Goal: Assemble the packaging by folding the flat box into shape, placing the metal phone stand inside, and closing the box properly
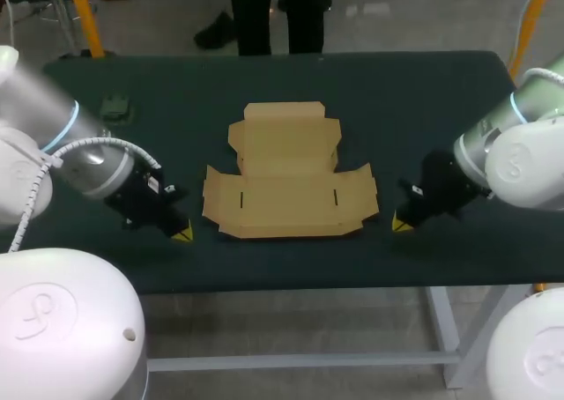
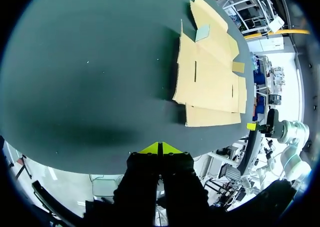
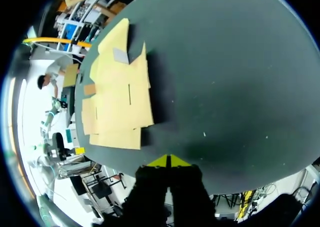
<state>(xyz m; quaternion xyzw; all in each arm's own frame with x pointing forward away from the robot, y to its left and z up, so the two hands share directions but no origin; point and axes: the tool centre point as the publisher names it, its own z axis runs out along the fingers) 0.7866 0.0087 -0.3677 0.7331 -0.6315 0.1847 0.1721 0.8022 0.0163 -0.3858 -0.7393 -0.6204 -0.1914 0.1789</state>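
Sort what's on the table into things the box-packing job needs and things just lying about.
Job: flat cardboard box; left pincer and right pincer, both shut and empty, either side of it.
Lying about: small dark object at the far left of the table; possibly the phone stand, too small to tell.

Left gripper low, seemingly closed, right gripper likewise

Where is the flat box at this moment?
In the head view the flat box lies unfolded on the table, centred between the left claw and the right claw, touching neither.
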